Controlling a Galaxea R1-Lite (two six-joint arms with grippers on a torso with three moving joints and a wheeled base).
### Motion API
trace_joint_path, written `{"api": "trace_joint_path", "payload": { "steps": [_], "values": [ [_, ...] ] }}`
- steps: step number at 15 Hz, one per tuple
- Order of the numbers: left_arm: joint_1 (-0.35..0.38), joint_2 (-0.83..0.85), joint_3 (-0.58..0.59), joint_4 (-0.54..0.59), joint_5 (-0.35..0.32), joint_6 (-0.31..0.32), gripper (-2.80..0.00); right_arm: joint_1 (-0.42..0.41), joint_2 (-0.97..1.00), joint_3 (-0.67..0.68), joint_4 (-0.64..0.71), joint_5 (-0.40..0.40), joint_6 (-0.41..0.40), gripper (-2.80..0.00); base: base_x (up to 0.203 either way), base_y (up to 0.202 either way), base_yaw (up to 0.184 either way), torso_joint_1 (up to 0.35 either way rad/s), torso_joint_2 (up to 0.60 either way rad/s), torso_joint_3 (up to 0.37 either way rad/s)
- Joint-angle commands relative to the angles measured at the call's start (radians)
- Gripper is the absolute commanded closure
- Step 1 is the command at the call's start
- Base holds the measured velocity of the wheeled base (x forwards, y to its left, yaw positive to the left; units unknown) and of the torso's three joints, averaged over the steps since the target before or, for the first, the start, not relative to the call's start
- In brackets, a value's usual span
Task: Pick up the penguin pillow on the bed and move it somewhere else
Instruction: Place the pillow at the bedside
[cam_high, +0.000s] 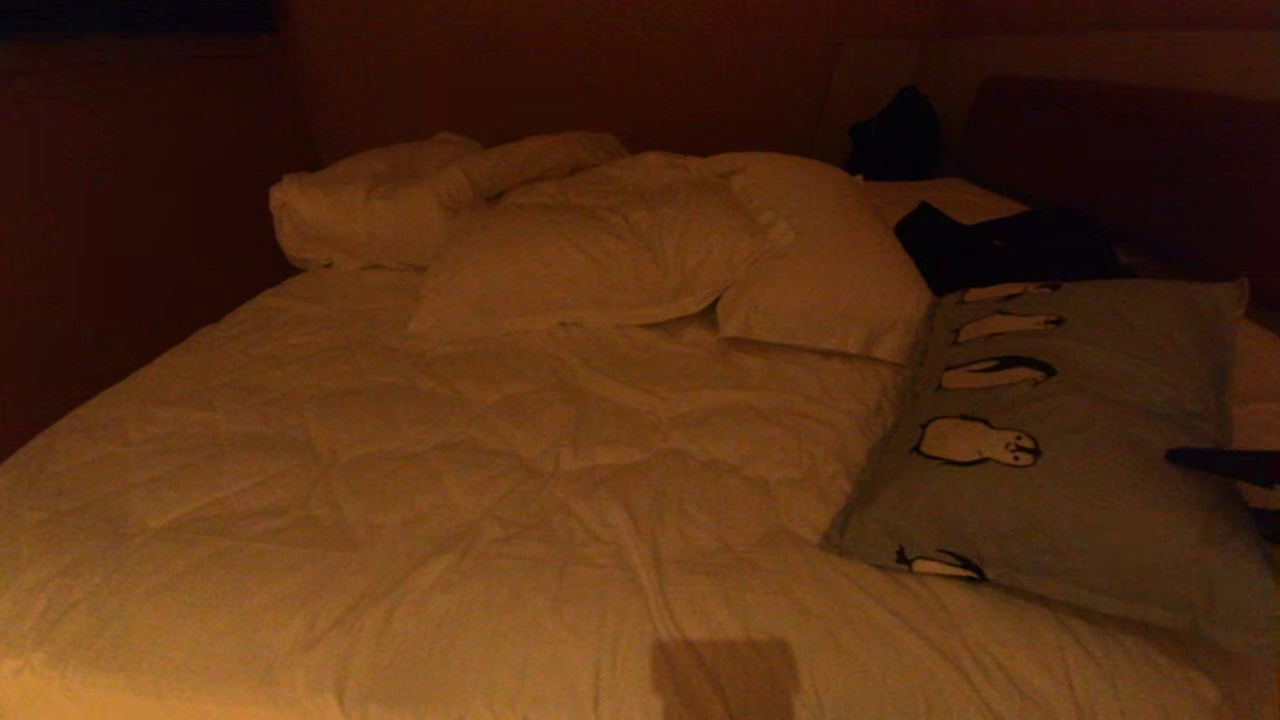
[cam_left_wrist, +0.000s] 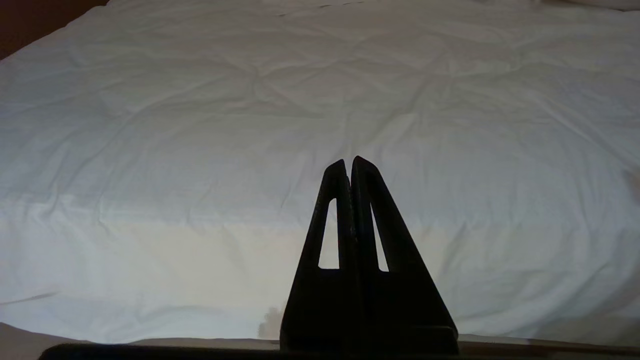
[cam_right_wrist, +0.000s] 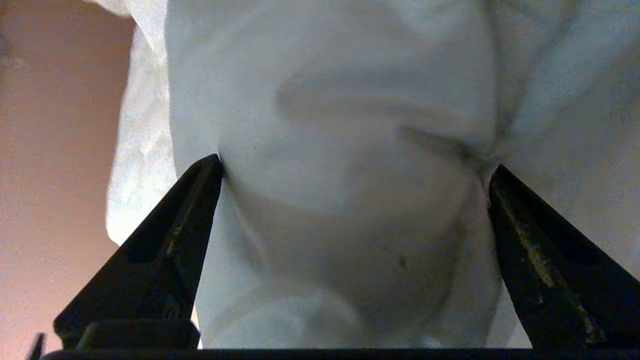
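We hold our right gripper (cam_right_wrist: 350, 170) wide open, gripping nothing, its fingers straddling the pillow's (cam_high: 1090, 440) right edge on the bed (cam_high: 450, 480), apparently readying a pinch.

One penguin pillow (cam_high: 1080, 440), two plain white pillows (cam_high: 600, 260), one bed (cam_high: 400, 480), and two claws.

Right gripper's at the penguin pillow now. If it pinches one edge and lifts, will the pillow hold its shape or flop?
Probably flop: the penguin pillow looks soft and bulges between the open right gripper fingers. It seems light for its size, but a grip on the thin flange may only stretch fabric. It should drag rather than slide on the wrinkled bed.
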Motion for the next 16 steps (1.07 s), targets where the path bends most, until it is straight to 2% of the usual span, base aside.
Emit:
{"api": "trace_joint_path", "payload": {
  "steps": [1, 4, 5, 10, 13, 15, 16],
  "values": [
    [0.0, 0.001, 0.003, -0.001, 0.0, 0.0, 0.0, 0.012, -0.001, 0.009, 0.005, 0.006, -0.023, -2.8, 0.0, 0.0, 0.0, 0.0, 0.0, 0.0],
    [0.0, 0.001, 0.003, -0.001, 0.0, 0.0, 0.0, 0.014, -0.004, 0.015, 0.003, 0.006, -0.02, -2.8, 0.0, 0.0, 0.0, 0.0, 0.0, 0.0],
    [0.0, 0.001, 0.003, -0.001, 0.0, 0.0, 0.0, 0.014, -0.005, 0.013, 0.002, 0.006, -0.02, 0.0, 0.0, 0.0, 0.0, 0.0, 0.0, 0.0],
    [0.0, 0.001, 0.003, -0.001, 0.0, 0.0, 0.0, 0.013, -0.017, 0.004, 0.003, 0.009, -0.014, 0.0, 0.0, 0.0, 0.0, 0.0, 0.0, 0.0],
    [0.0, 0.001, 0.003, -0.001, 0.0, 0.0, 0.0, 0.007, -0.05, -0.011, 0.004, 0.007, 0.023, 0.0, 0.0, 0.0, 0.0, 0.0, 0.0, 0.0],
    [0.001, 0.001, 0.003, -0.001, 0.0, 0.0, 0.0, -0.014, -0.072, -0.066, 0.004, 0.005, 0.126, 0.0, 0.0, 0.0, 0.0, 0.0, 0.0, 0.0],
    [0.001, 0.001, 0.003, -0.001, 0.0, 0.0, 0.0, -0.024, -0.077, -0.108, 0.003, -0.001, 0.202, 0.0, 0.0, 0.0, 0.0, 0.0, 0.0, 0.0]
  ]
}}
